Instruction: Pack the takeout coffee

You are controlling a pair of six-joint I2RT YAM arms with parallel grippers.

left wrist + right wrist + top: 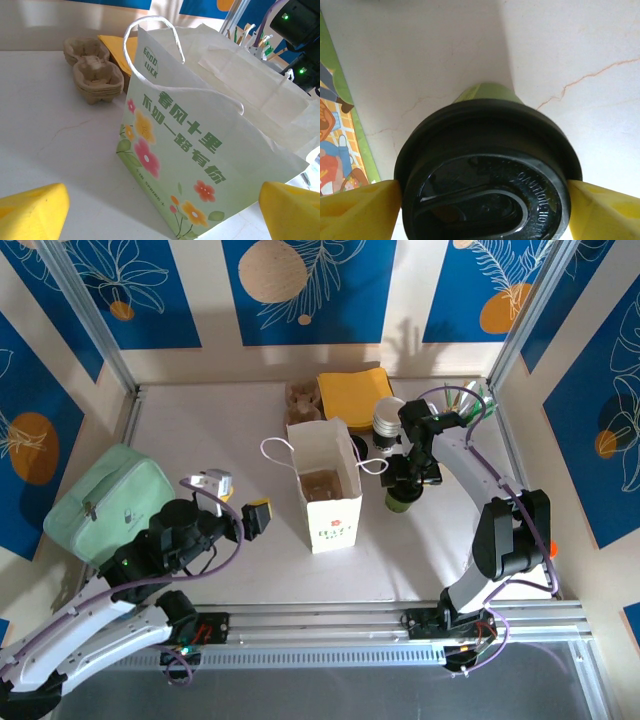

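Takeout coffee (pixel 487 170): a small cup with a green side and a round black lid. It is upright, a little to the right of the middle of the worktop (pixel 200 430), about halfway between the near edge and the far edge.
Right gripper (pixel 410 478): it hangs over the cup from above. Its two yellow fingers (pixel 360 210) press on the lid rim from both sides, so it is pinching the takeout coffee.
Cup bottom: I cannot tell if it rests on the worktop or is lifted a little.
Paper bag (pixel 325 495): white and open at the top, with white cord handles. It stands upright at the middle of the worktop, just beside the coffee on its left. One side has printed flowers and green characters.
Stack of cups (pixel 388 420): lidless with white rims, near the coffee on its far side, toward the far right corner.
Yellow sheets (pixel 352 390): a flat pile at the far edge, just left of the stack.
Pulp cup carriers (pixel 92 70): brown and stacked, at the far edge, left of the yellow sheets and behind the bag.
Left gripper (pixel 238 502): it is left of the bag and apart from it, toward the near edge. Its fingers are spread wide with nothing between them.
Mint-green case (pixel 105 500): closed, at the left edge of the worktop, well apart from the bag.
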